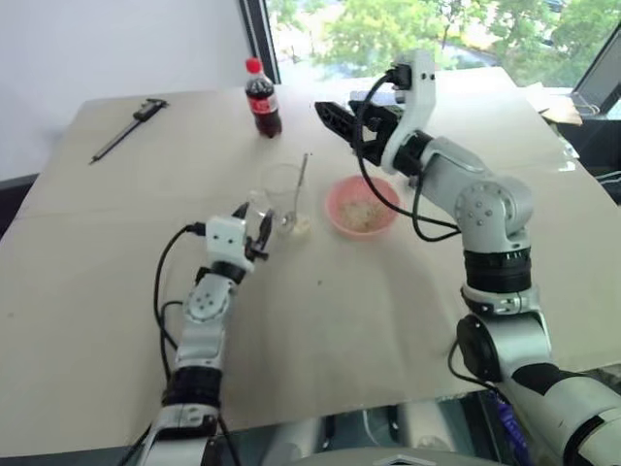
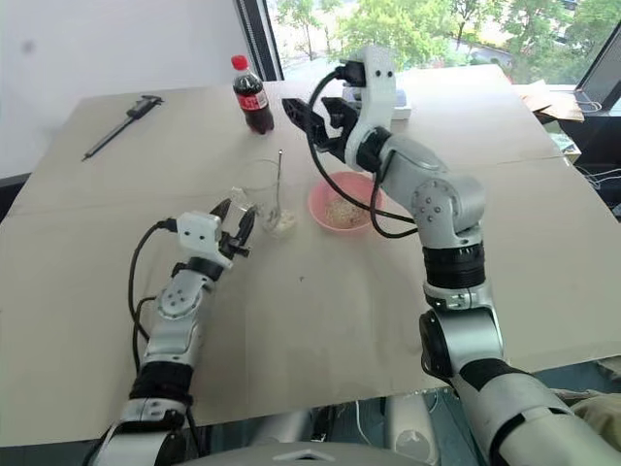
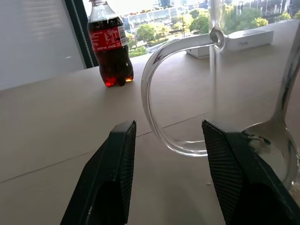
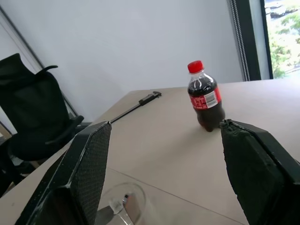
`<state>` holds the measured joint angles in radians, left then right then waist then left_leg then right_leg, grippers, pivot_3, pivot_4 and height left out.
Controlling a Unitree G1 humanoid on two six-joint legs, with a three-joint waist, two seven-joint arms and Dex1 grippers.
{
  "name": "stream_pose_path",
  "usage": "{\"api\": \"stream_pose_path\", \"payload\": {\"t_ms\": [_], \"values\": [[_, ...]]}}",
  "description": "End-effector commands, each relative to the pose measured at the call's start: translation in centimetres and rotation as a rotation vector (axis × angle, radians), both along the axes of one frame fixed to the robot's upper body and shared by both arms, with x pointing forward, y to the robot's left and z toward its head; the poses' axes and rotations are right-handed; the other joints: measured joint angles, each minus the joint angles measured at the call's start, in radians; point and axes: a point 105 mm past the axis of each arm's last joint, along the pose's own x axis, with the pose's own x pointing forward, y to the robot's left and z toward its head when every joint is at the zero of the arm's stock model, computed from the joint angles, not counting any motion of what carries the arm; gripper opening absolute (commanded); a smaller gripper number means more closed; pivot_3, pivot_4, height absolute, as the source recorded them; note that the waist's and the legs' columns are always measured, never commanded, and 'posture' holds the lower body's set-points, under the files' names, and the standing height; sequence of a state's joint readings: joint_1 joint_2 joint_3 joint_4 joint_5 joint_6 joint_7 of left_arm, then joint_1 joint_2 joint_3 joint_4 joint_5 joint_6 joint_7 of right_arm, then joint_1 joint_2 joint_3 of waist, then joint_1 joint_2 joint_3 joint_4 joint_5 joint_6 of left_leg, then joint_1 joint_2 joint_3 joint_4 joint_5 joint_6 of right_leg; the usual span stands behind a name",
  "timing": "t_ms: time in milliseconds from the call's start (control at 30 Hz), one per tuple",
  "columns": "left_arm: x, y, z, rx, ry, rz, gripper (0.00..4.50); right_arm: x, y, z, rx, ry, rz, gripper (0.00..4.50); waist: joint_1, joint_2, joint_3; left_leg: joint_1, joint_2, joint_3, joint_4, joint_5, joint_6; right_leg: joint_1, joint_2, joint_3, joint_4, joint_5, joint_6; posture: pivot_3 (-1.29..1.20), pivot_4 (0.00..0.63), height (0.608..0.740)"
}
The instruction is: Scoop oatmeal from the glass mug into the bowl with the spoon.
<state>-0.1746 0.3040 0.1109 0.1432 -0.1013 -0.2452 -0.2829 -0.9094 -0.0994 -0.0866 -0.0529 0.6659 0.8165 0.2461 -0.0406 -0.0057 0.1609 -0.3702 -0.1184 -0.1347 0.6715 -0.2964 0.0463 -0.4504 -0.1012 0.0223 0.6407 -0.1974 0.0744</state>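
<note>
The left gripper (image 3: 165,140) stands open just short of the glass mug's handle (image 3: 157,89); spoon (image 3: 276,126) inside, cola bottle (image 3: 108,44) beyond.

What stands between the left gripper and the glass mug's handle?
Nothing visible. The open left gripper faces the glass mug directly, with the handle just ahead between its fingers and the spoon standing inside the mug.

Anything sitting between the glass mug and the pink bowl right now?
A small pale blob of oatmeal lies on the table between the glass mug and the bowl, close by the mug's base; this shows in both eye views.
</note>
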Motion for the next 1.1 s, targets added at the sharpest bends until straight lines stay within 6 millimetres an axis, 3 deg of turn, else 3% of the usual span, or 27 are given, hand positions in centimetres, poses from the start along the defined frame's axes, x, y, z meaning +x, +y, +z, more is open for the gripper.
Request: {"api": "stream_pose_path", "payload": {"t_ms": [33,200,267,367,467,533,667,833,1100], "values": [[-1.9,0.8,2.6,0.010,-0.063,0.012,2.29,-1.8,-1.5,1.8,0.068,-0.123,0.029,3.75,0.001,0.000,0.000,0.000,0.000,0.000,0.000,0.000,0.000,0.000,0.000,0.000,0.000,0.000,0.000,0.00,0.150,0.740],[-5.3,1.1,3.0,-0.007,-0.010,0.012,2.29,-3.2,-5.5,-1.4,0.001,-0.144,0.018,3.75,0.006,0.000,0.000,0.000,0.001,0.000,0.000,0.000,0.000,0.001,0.000,0.000,0.000,0.000,0.000,0.00,0.150,0.740],[-6.5,1.0,2.1,-0.018,0.043,0.001,2.29,-3.5,-7.3,-4.2,-0.091,-0.106,-0.016,3.75,0.013,0.000,0.000,0.001,0.000,0.001,0.000,0.000,0.000,0.001,0.000,0.000,-0.001,0.000,0.000,0.00,0.150,0.740],[-8.4,0.4,0.5,-0.024,0.127,-0.026,2.29,-5.5,-9.3,-7.3,-0.108,-0.112,-0.010,3.75,0.025,0.000,0.000,0.002,0.000,0.001,-0.001,0.000,0.000,0.002,0.000,0.000,-0.001,0.000,0.000,0.00,0.150,0.740],[-9.8,-0.3,-0.8,-0.034,0.195,-0.064,3.54,-7.9,-11.0,-11.3,-0.174,-0.016,0.045,3.75,0.032,0.000,0.001,0.002,0.001,0.001,-0.002,0.000,0.000,0.002,0.001,0.000,-0.001,0.000,0.000,0.00,0.150,0.740],[-10.6,-0.8,-1.8,-0.035,0.235,-0.087,4.50,-8.9,-12.4,-13.4,-0.204,0.021,0.040,4.31,0.035,0.000,0.001,0.003,0.001,0.002,-0.002,0.000,0.000,0.004,0.000,0.000,-0.002,0.000,0.000,0.00,0.150,0.740],[-11.8,-0.8,-3.3,-0.058,0.295,-0.098,4.50,-10.8,-14.6,-17.6,-0.381,0.044,0.068,4.47,0.039,-0.001,0.002,0.009,0.001,0.002,-0.001,-0.003,0.004,0.010,0.000,0.000,-0.003,-0.001,0.002,0.00,0.150,0.740],[-13.0,-0.9,-4.4,-0.087,0.362,-0.111,4.50,-11.7,-16.9,-20.2,-0.459,0.072,0.044,4.47,0.039,-0.002,0.003,0.011,0.004,0.002,0.000,-0.003,0.004,0.012,0.002,0.000,-0.003,-0.003,0.005,0.00,0.150,0.740],[-14.1,-1.0,-4.6,-0.093,0.401,-0.115,4.50,-11.2,-18.3,-20.7,-0.443,0.067,-0.015,4.47,0.049,-0.003,0.003,0.010,0.005,0.002,0.000,-0.003,0.003,0.012,0.002,0.000,-0.004,-0.001,0.001,0.00,0.150,0.740]]}}
